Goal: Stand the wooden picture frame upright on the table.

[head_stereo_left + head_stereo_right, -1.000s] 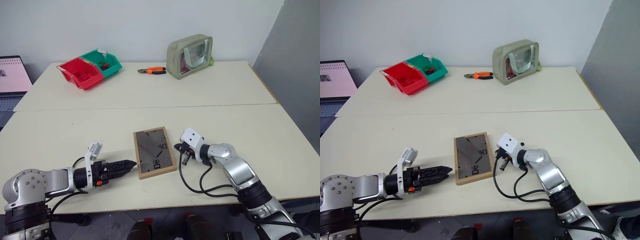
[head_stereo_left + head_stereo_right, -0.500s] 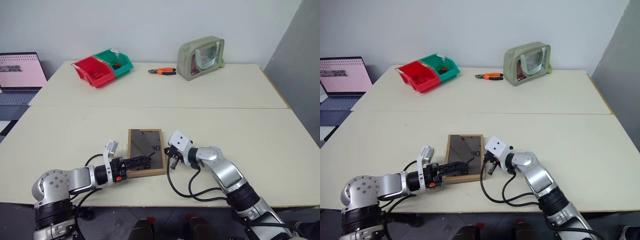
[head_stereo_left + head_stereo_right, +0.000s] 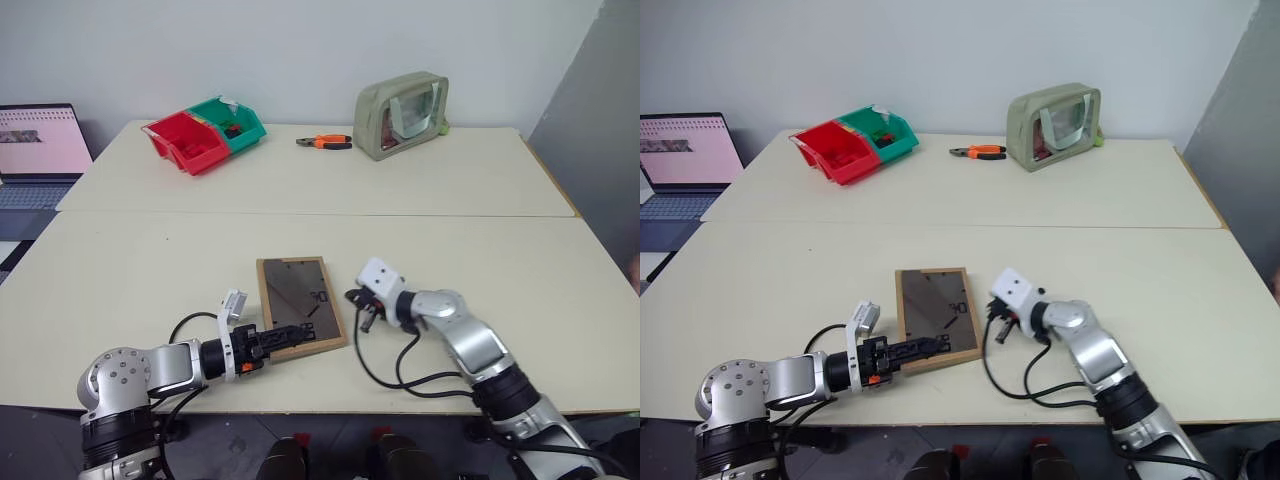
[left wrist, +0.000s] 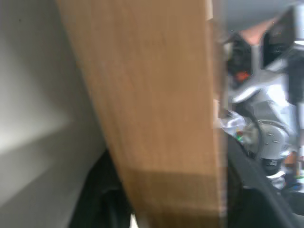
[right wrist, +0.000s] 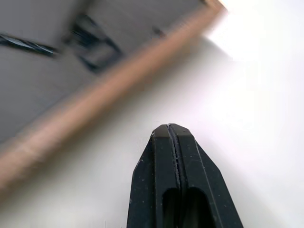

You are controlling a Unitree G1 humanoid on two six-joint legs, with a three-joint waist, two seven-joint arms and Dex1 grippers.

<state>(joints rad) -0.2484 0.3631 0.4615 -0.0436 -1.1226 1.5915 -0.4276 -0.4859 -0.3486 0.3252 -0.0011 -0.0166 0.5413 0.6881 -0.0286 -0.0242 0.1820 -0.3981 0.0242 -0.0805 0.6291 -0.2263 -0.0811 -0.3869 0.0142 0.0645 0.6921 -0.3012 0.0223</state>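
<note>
The large cream-beige table (image 3: 150,250), crossed by a seam at mid-depth, carries everything. At its far edge sit a red and green pair of plastic bins (image 3: 203,139), a khaki zip pouch with a clear window (image 3: 402,115) and orange-handled pliers (image 3: 325,142) between them, all well apart from the work.

Near the front edge, about centre, the small light-wood picture frame (image 3: 298,316) lies flat, dark grey back up with its clips and stand showing. It has to be lifted before it can stand.

The left gripper (image 3: 286,337) comes in low from the left, its black fingers narrowed onto the frame's near left edge; the left wrist view shows wood between them, likely a pinch for tipping it up.

The right gripper (image 5: 172,130) is fully closed, empty, just beside the frame's right edge, probably placed to brace it.
</note>
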